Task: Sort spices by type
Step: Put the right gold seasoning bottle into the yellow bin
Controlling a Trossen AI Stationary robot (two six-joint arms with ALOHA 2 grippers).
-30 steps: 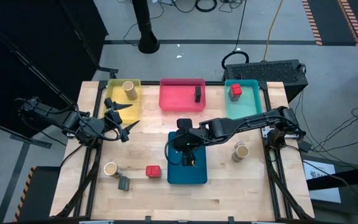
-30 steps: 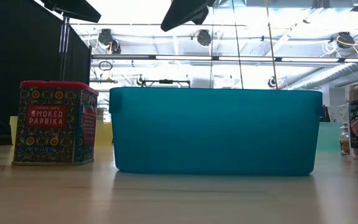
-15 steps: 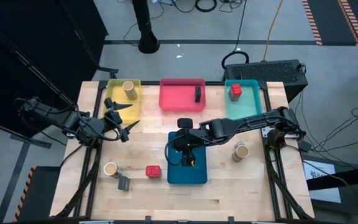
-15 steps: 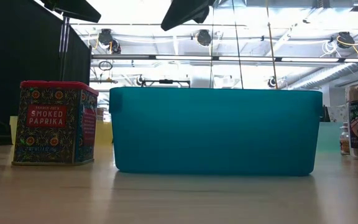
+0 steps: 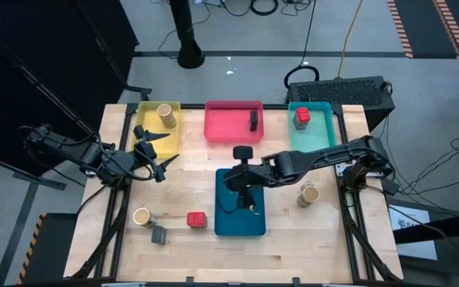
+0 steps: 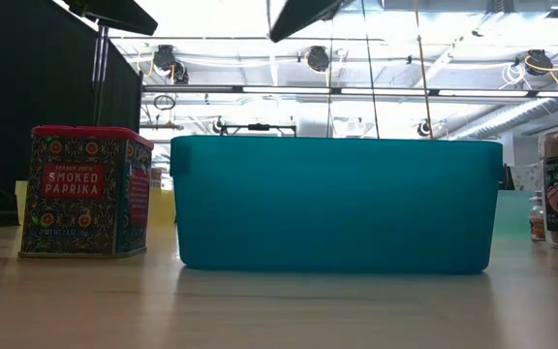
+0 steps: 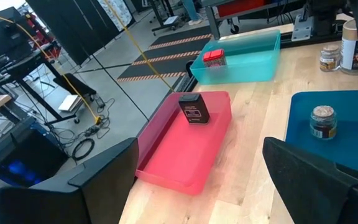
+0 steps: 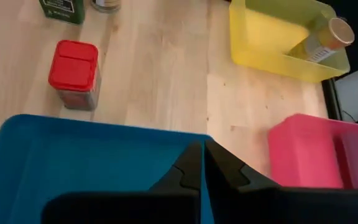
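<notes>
The spices are spread over the table and trays. On the near left stand a red box [image 5: 197,219], a tan jar [image 5: 141,216] and a grey box [image 5: 159,235]; another tan jar [image 5: 308,193] stands on the right. A small round jar [image 7: 322,121] stands on the floor of the blue tray [image 5: 240,225]. My right gripper [image 5: 233,183] hangs shut and empty above this tray, its fingers [image 8: 202,158] together. My left gripper [image 5: 172,147] waits open above the table's left side, beside the yellow tray [image 5: 144,127].
The yellow tray holds a tan jar [image 5: 165,115], the pink tray [image 5: 229,131] a dark box [image 5: 254,120], and the teal tray [image 5: 319,135] a red box [image 5: 301,117]. All three trays line the far edge. Bare wood lies between the trays and along the near edge.
My right gripper, still shut, has turned a little above the blue tray and drifted slightly toward the table's far right. No spice has moved.
</notes>
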